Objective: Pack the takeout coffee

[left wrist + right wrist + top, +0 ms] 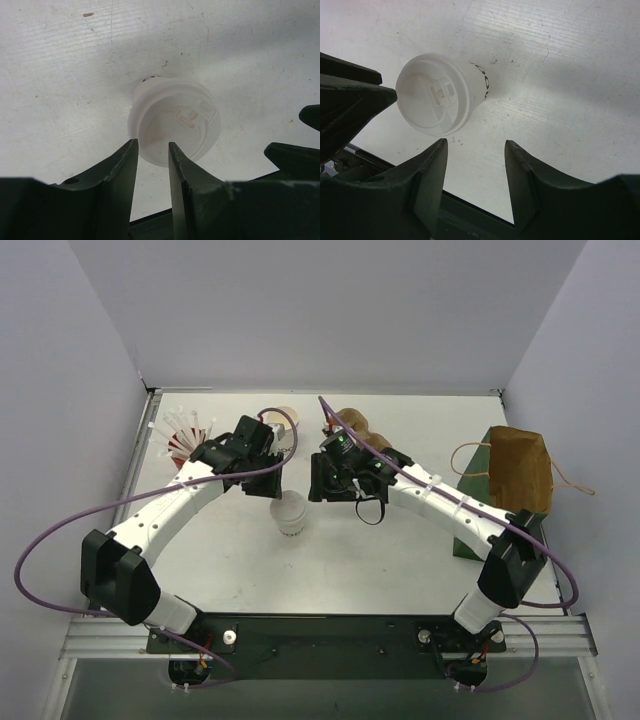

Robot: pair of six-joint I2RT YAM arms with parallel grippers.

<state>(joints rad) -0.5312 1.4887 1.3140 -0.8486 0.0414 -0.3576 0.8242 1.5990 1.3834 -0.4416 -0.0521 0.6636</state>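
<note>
The takeout coffee (290,512), a small white paper cup with a round white lid, stands upright on the table between the two arms. My left gripper (270,480) hovers just above and behind it. In the left wrist view, the left gripper (152,144) shows a narrow gap between its fingers with nothing in it, and the lid (175,122) lies beyond the tips. My right gripper (332,488) hangs to the cup's right. The right wrist view shows the right gripper (476,142) with a wide empty gap, and the cup (437,95) off its left finger.
A green-and-brown paper bag (518,468) lies at the right side of the table. A red cup of white straws (185,440) stands at the back left. A lidless cup (285,418) and a brown item (358,425) sit behind the grippers.
</note>
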